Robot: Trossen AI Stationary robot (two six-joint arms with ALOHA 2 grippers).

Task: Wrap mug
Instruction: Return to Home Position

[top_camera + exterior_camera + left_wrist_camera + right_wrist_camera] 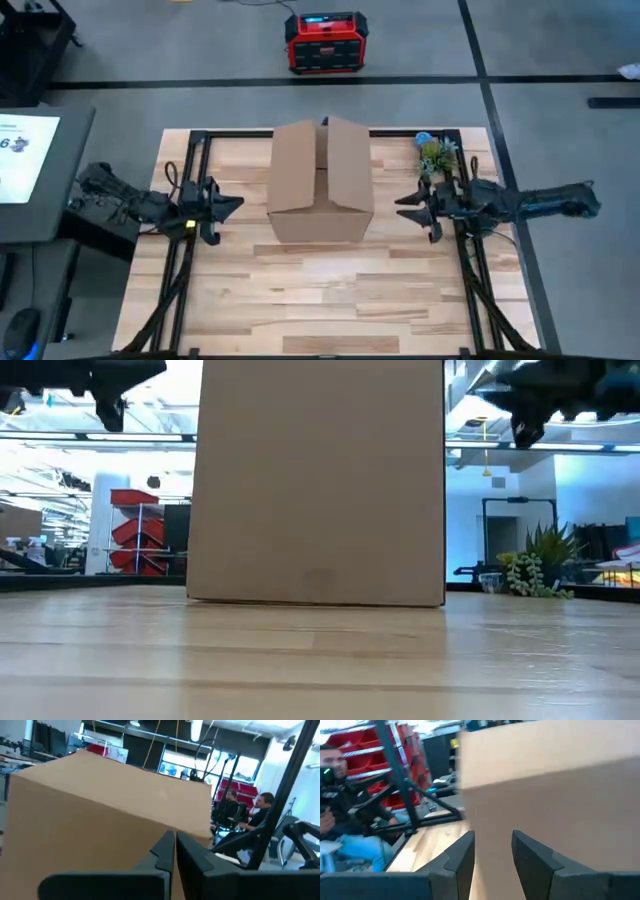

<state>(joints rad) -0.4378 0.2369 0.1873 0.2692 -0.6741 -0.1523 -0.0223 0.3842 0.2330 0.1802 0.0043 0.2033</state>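
Note:
A tall brown cardboard box (320, 180) stands on the wooden table (300, 300), its top flaps raised. It fills the middle of the low view (320, 480). The mug is hidden or out of view. My left gripper (235, 206) hovers to the left of the box, pointing at it, its fingers shut with nothing between them (175, 845). My right gripper (403, 207) hovers to the right of the box, also pointing at it, and stands open and empty (492, 837). Both grippers are clear of the box and above the table.
A small green potted plant (437, 155) and a blue object (424, 137) sit at the table's far right, just behind my right arm. A black metal frame (190, 260) runs along the table's edges. Bare wood lies in front of the box.

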